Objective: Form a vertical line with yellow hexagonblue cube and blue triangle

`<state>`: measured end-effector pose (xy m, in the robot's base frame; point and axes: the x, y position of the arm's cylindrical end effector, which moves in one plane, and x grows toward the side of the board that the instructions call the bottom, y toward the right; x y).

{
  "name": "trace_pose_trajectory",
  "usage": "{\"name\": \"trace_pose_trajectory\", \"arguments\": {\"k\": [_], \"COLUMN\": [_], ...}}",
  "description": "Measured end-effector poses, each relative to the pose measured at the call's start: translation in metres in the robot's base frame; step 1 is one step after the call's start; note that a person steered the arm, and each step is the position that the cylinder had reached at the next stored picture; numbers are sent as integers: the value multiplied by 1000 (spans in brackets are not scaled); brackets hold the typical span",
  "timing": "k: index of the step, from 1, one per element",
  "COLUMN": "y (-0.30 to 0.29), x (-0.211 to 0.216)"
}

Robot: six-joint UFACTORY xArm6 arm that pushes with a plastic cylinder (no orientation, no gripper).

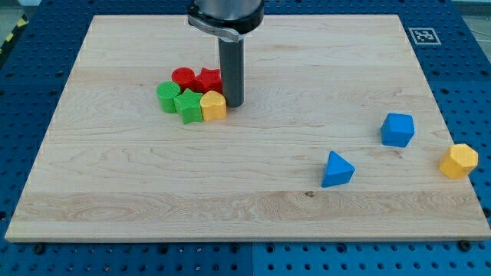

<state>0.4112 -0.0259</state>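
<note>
The yellow hexagon [459, 161] lies near the board's right edge. The blue cube [397, 129] sits up and to its left. The blue triangle [337, 169] lies further left and lower. My tip [233, 103] rests on the board far to the left of these three, just right of a cluster of blocks, touching or nearly touching a second yellow block [213, 106].
The cluster left of my tip holds a red round block [182, 76], a red star-like block [207, 80], a green round block [168, 96] and a green star-like block [186, 105]. The wooden board [245, 207] lies on a blue perforated table.
</note>
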Motion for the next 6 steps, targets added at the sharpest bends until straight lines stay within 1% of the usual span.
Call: {"name": "trace_pose_trajectory", "arguments": {"k": [1,2,3,4,5,6], "y": [53,125,215,274,283,263], "x": [4,-8,-7,30,59,60]}}
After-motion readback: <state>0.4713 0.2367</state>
